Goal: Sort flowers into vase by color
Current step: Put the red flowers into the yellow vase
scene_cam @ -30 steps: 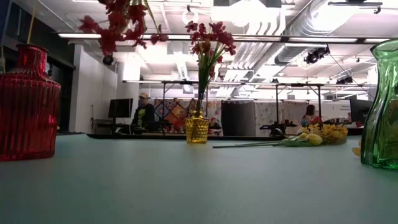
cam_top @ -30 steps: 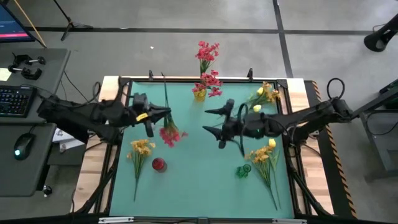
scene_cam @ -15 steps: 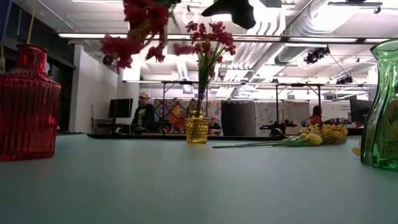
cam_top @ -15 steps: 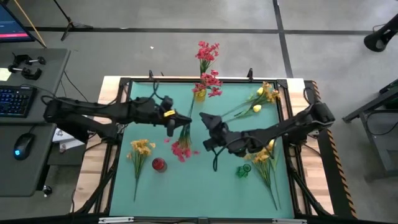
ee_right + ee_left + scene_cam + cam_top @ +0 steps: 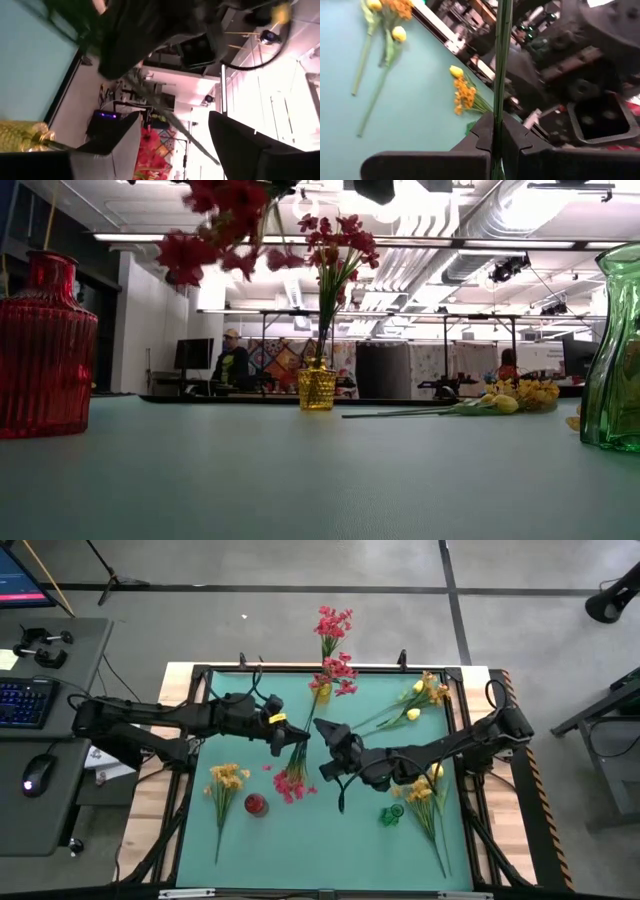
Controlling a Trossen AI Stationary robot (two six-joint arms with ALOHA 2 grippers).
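Observation:
My left gripper is above the table's middle, shut on a red-pink spray whose blossoms hang over the mat and show at the top of the low view. My right gripper is open just to the right of it. Its fingers stand on either side of the spray's green stem, and I see no touch. A yellow vase at the far edge holds red-pink flowers. A red vase and a green vase stand upright nearer the front. My left gripper pinches the spray's green stem between its two fingers, some way from the blossoms. The fingers come from the table's left. The spray is lifted clear of the mat, its blossom end lower and toward the near edge, its bare stem reaching toward my right gripper.
An orange-yellow spray lies on the mat at the left. Yellow buds and orange sprays lie at the far right and near right. A black frame rims the mat. A desk with a keyboard stands to the left.
My left gripper has carried the red-pink spray toward the table's right, to the middle; the spray has swung about, its blossoms now nearer the near edge. My right gripper has moved toward the table's left, up to my left gripper and the stem.

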